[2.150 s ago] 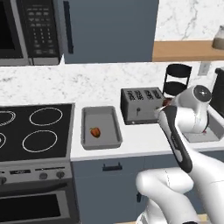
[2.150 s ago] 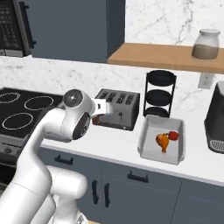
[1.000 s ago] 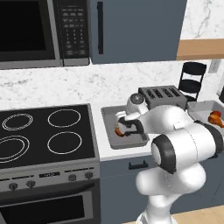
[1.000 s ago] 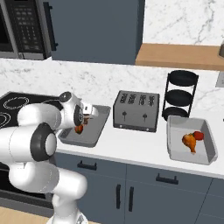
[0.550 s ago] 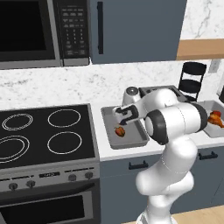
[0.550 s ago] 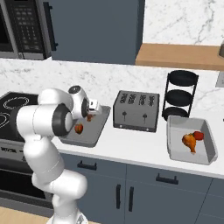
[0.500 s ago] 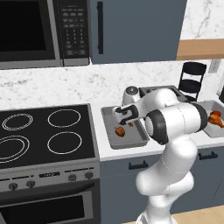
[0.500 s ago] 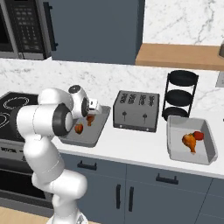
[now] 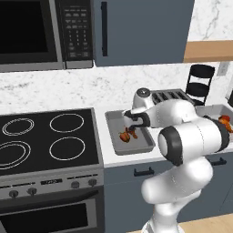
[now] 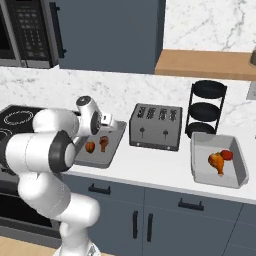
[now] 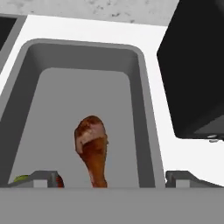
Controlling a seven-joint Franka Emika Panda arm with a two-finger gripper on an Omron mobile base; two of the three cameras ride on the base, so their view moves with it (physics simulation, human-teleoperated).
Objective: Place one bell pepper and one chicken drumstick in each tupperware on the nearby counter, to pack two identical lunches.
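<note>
A chicken drumstick lies loose on the floor of the near tupperware, thick end toward the back wall, with a bell pepper just beside it in the same tray — the pepper's red edge peeks in at the lower left of the hand view. The gripper hangs just above the tray, its fingertips spread wide apart with nothing between them. This tray sits on the white counter between the black stovetop and the silver toaster, whose dark side looms to the right of the tray in the hand view. Past the toaster, in front of a black tiered rack, the second tupperware holds another drumstick and pepper — touching each other.
</note>
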